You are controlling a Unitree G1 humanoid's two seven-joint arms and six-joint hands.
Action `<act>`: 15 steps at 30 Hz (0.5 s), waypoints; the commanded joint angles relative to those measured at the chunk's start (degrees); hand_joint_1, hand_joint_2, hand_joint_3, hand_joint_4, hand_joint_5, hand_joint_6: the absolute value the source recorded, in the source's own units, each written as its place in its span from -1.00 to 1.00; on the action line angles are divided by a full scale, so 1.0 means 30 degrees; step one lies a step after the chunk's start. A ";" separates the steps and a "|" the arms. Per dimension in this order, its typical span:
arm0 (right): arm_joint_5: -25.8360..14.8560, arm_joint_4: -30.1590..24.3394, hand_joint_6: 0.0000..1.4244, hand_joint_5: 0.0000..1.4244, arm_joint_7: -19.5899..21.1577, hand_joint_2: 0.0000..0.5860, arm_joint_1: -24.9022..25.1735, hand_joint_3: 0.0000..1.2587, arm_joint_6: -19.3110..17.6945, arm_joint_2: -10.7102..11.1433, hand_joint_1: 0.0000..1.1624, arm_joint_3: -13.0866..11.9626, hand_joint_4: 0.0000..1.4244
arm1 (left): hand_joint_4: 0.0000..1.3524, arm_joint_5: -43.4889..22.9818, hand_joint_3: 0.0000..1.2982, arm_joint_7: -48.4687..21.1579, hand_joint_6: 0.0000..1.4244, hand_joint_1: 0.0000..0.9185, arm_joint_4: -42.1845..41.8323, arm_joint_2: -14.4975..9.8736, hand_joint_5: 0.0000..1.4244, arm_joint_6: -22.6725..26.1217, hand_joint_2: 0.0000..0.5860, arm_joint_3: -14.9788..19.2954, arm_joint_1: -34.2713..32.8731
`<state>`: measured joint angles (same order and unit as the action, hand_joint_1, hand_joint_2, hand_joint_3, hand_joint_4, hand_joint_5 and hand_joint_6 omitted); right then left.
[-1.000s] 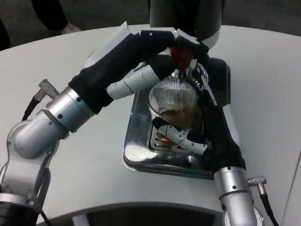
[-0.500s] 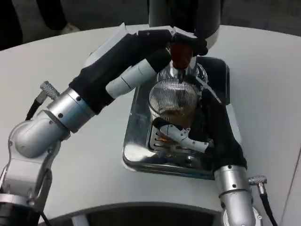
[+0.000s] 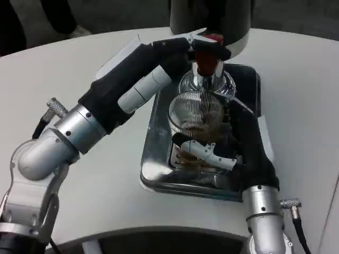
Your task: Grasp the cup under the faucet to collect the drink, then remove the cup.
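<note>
The left hand [image 3: 198, 45] has risen with the red tap lever [image 3: 207, 54] it grips. The right hand [image 3: 212, 153] stays clasped round the ribbed clear glass cup [image 3: 195, 119] under the chrome faucet [image 3: 204, 82], on the steel drip tray [image 3: 153, 169]; amber liquid lies low, so filling appears incomplete.

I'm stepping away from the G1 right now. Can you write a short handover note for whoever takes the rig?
Left hand: up at the red tap handle of the dispenser, touching it.
Right hand: grips the ribbed glass cup.
The cup stands on the metal drip tray under the faucet, with some brown drink in its bottom.
Done: cup grasped, filling begun.
Left: finish filling, then take the cup out from under the faucet.
</note>
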<state>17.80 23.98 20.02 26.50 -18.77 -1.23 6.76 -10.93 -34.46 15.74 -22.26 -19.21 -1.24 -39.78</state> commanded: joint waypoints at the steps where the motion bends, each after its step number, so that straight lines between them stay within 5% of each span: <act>1: 0.0275 -0.0015 -0.15 0.00 0.0460 -0.47 -0.0169 -0.11 -0.0173 -0.0060 0.69 -0.0037 -0.12 | -0.91 0.0201 -0.50 -0.0480 -0.77 -1.00 0.0107 -0.0190 -0.71 0.0900 -0.84 -0.0046 0.0900; 15: 0.0830 -0.1031 0.07 0.15 0.0804 -0.47 -0.0572 0.03 0.0228 0.0199 0.78 -0.0071 -0.02 | -0.99 -0.0685 -0.66 -0.0267 -0.74 -1.00 -0.1325 -0.0028 -0.75 0.2339 -0.84 0.0491 0.1628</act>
<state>19.90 21.98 22.22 26.25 -18.70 -0.50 6.58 -13.27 -35.23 11.63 -22.08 -14.74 -0.22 -37.66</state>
